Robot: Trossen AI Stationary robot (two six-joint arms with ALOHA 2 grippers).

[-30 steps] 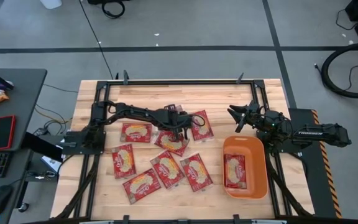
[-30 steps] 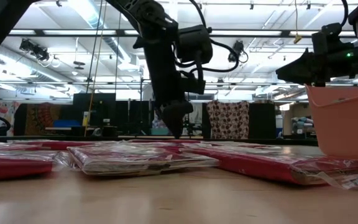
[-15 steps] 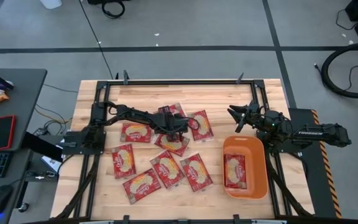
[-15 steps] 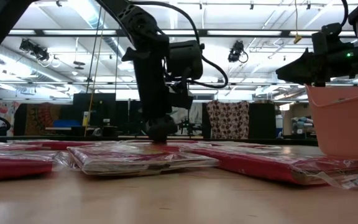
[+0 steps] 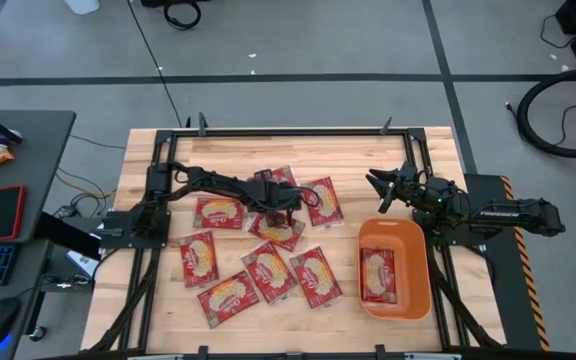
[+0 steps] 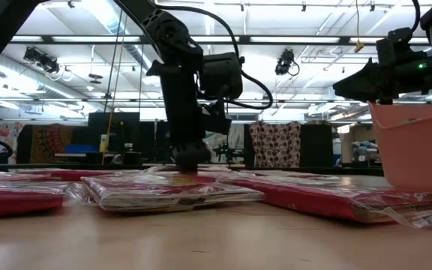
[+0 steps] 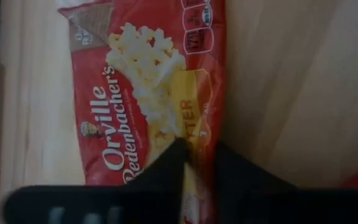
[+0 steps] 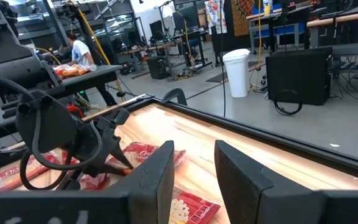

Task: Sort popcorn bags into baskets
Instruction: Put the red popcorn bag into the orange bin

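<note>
Pick step in hand: left tool [image 5: 271,206] down at centre frame in high view, fingers pinched on edge of a popcorn bag [image 7: 148,99] lying flat on worktop [image 5: 148,310]. Wrist view shows the two dark fingers nearly together w/ the bag's edge between them; looks like a grip, not yet lifted. Low view: arm comes in from upper left, wrist vertical, tool tip [image 6: 189,159] touching the bag pile.

Next move, by judgement: lift straight up w/o dragging neighbour bags, swing to lower right, drop into orange basket [image 5: 415,300], which already holds one bag [image 5: 378,274].

Approx. seven more bags spread centre to lower left of worktop.

Right tool [image 5: 386,187] waits just above basket, right of centre, fingers apart, holding nothing.
</note>
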